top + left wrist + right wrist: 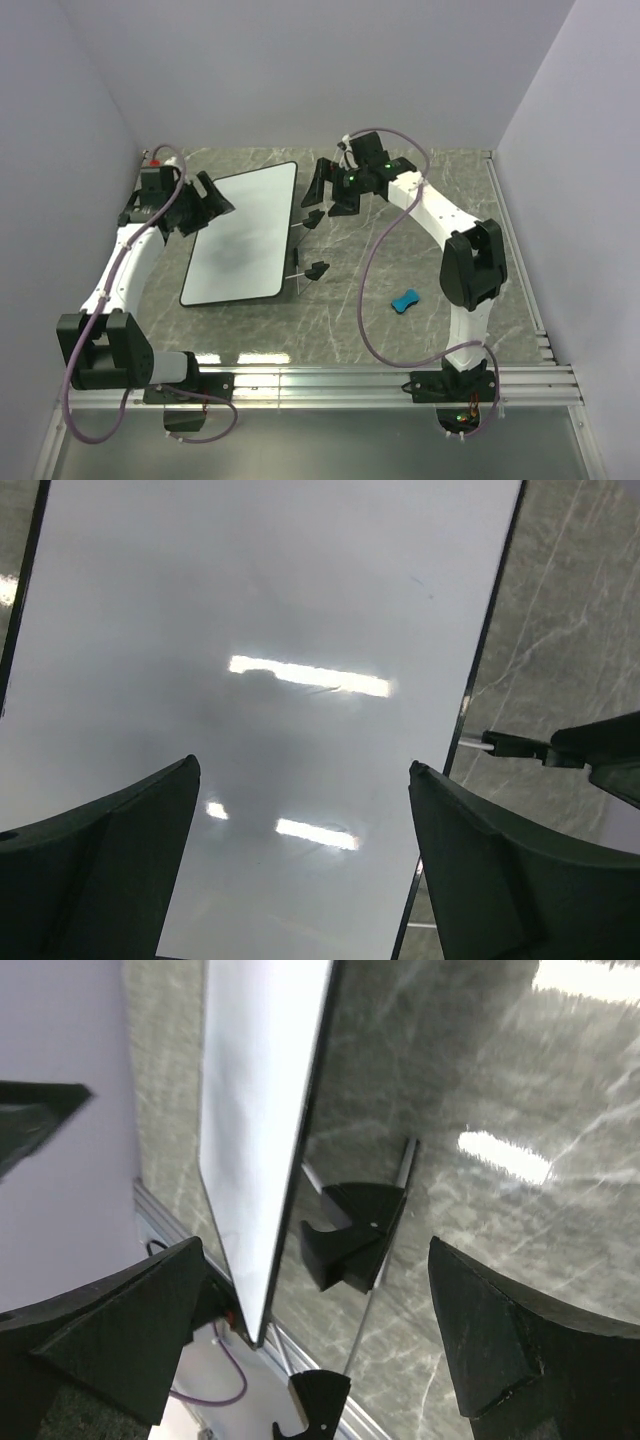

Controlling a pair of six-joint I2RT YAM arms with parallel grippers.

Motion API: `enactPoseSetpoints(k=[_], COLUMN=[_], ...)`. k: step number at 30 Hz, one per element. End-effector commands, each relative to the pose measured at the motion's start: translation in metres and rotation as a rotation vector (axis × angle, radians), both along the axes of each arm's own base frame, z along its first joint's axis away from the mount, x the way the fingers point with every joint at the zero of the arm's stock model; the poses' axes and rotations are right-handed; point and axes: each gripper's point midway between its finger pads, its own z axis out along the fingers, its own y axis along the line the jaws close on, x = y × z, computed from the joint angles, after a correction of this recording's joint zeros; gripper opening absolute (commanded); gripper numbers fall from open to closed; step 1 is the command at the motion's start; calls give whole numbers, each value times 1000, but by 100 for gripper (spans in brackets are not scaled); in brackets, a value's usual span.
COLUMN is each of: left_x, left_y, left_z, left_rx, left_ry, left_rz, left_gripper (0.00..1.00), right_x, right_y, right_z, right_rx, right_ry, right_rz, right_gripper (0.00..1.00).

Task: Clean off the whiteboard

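eraser (pixel 405 299): right of whiteboard (pixel 245 235), well apart, nearer your right fingers (pixel 510 1350)
left fingers (pixel 100 870): over whiteboard
both pairs: wide open, empty

one whiteboard (pixel 243 235), one blue eraser (pixel 405 299)

No text, label, brand, number or sign can be read in any of the views. The large flat white rectangular whiteboard (pixel 245 232) with its thin black frame, lying left of centre on the table, shows no legible writing.
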Motion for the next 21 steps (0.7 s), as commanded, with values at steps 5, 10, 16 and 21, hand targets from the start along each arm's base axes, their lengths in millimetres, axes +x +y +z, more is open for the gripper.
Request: enactPoseSetpoints(k=[5, 10, 16, 21], left_x=[-33, -65, -114, -122], left_y=[-65, -85, -137, -133], left_z=[75, 74, 22, -11], left_rx=[212, 275, 430, 571], left_ry=[-274, -280, -130, -31], left_rz=[-212, -243, -407, -355], left_gripper=[95, 99, 99, 100], right_x=[-18, -33, -46, -58], right_y=[-4, -25, -46, -61], right_z=[-15, -36, -38, -31], right_rx=[-82, -138, -167, -151], right_ry=[19, 69, 72, 54], right_rz=[22, -3, -41, -79], right_gripper=[100, 100, 100, 100])
